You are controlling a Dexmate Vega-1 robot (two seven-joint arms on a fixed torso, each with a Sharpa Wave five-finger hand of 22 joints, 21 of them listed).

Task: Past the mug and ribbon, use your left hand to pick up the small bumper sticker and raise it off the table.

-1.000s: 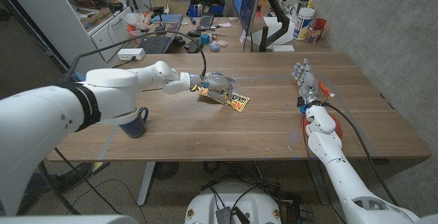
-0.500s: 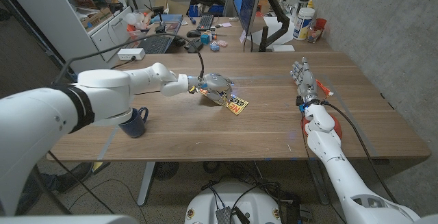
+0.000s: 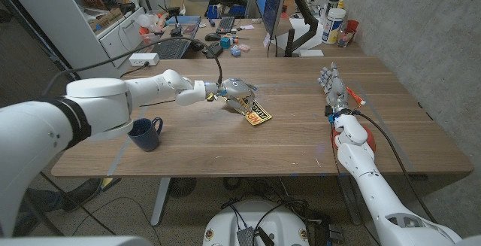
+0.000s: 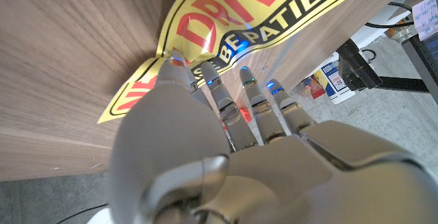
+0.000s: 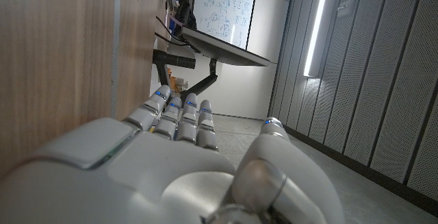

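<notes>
Left hand (image 3: 234, 91): fingers (image 4: 220, 101) closed on the sticker (image 3: 257, 113), pinching its near edge.
Sticker: spreading out to both sides of the fingers, tilted, lower corner close to the tabletop (image 3: 301, 137).
Right hand (image 3: 332, 80): on edge, fingers straight, holding nothing.

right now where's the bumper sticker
In the head view the yellow bumper sticker is near the table's middle, gripped by the left hand, well right of the blue mug.

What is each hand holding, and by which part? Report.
The left hand holds the sticker partway along, the rest spreading out to both sides of the fingers. The right hand holds nothing.
</notes>
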